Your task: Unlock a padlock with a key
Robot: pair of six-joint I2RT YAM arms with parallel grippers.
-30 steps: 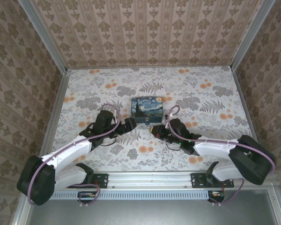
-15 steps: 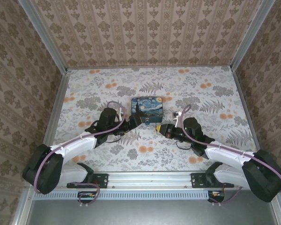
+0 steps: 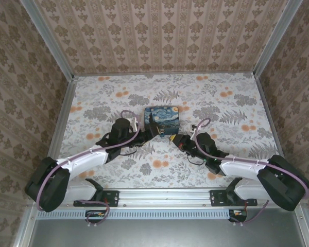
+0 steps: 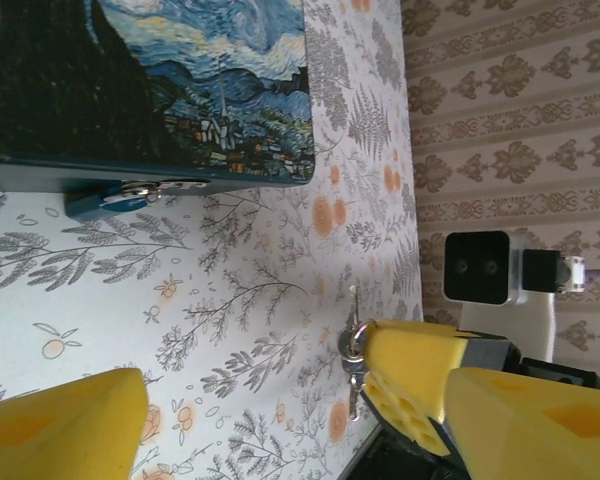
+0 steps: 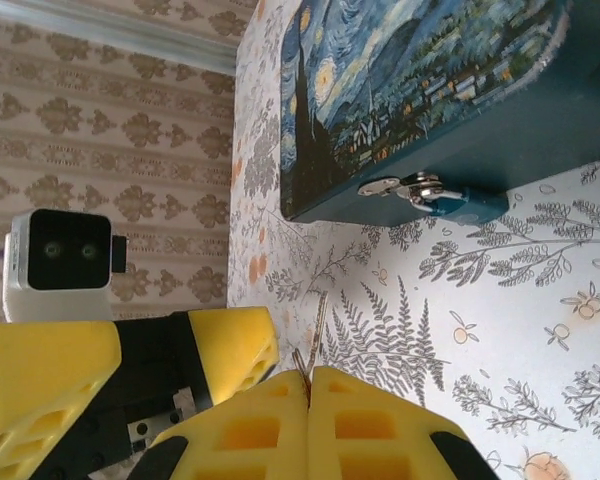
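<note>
Your right gripper (image 5: 308,385) has slid in closer to the Starry Night box (image 5: 420,90) than half a second ago, fingers pinched on the key (image 4: 352,345). Left gripper (image 3: 152,131) sits spread wide at the box's corner. The padlock (image 5: 470,208) hangs off the box's front.

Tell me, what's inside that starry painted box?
Its inside is hidden: the box is closed. What shows is a small blue padlock at the latch on its front wall.
</note>
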